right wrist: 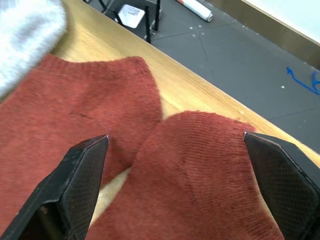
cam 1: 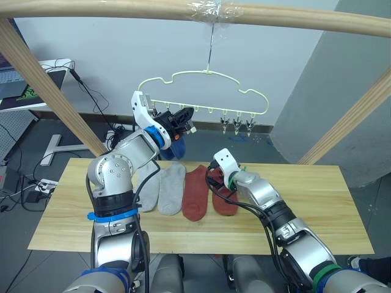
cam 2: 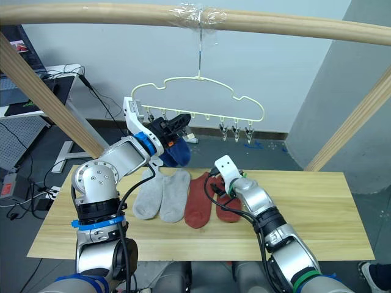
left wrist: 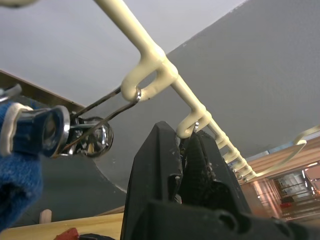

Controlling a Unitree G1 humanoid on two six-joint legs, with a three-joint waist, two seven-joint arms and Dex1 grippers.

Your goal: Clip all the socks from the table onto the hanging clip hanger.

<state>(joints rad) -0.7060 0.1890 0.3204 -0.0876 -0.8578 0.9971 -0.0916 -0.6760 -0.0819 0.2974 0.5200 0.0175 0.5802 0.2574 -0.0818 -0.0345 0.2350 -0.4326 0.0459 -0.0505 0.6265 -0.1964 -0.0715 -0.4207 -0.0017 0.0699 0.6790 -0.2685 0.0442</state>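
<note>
Head views: the cloud-shaped clip hanger [cam 1: 204, 91] hangs by its hook from the wooden pole [cam 1: 183, 11]. The left gripper [cam 1: 183, 119] is up at the hanger's bottom bar, about 8 o'clock from the hook. A blue sock [cam 1: 177, 148] hangs just under it. On the table [cam 1: 317, 201] lie two grey socks [cam 1: 160, 188] and two red socks [cam 1: 204, 194], side by side. The right gripper [cam 1: 215, 177] is low over the red pair.

Left wrist view: the black fingers [left wrist: 155, 170] are pinched shut on a small metal clip [left wrist: 186, 137] under the yellow bar. If they let go too fast, the hanger may swing and the blue sock [left wrist: 17, 175] could drop.

Right wrist view: the two fingers [right wrist: 75, 165] stand wide open over both red socks [right wrist: 200, 155], which touch at about 7 o'clock. It might grab two at once.
</note>
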